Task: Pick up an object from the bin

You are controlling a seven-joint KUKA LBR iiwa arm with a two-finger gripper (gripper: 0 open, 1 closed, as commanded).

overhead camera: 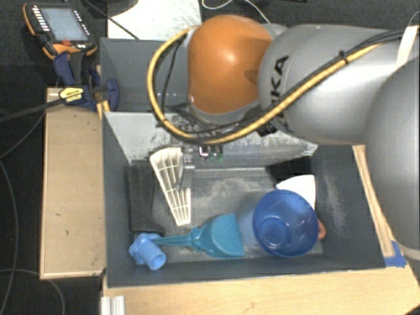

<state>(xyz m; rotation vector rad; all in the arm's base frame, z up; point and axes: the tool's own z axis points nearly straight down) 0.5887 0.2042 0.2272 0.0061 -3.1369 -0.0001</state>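
1. Arm [341,90] and its orange cover [226,61] sit highest, hanging over the back half of the bin [117,228], probably lined up for a straight-down grab.
2. Right below is a white slatted fan-shaped piece [174,189], left of centre. Likely the target.
3. Blue funnel [213,236] and blue cup [283,225] lie loose by the front wall.
4. Fingers are tucked under the cover, so can't tell if they're open, closed or touching anything.

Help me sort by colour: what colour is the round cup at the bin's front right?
The cup is blue, seen best in the camera view.
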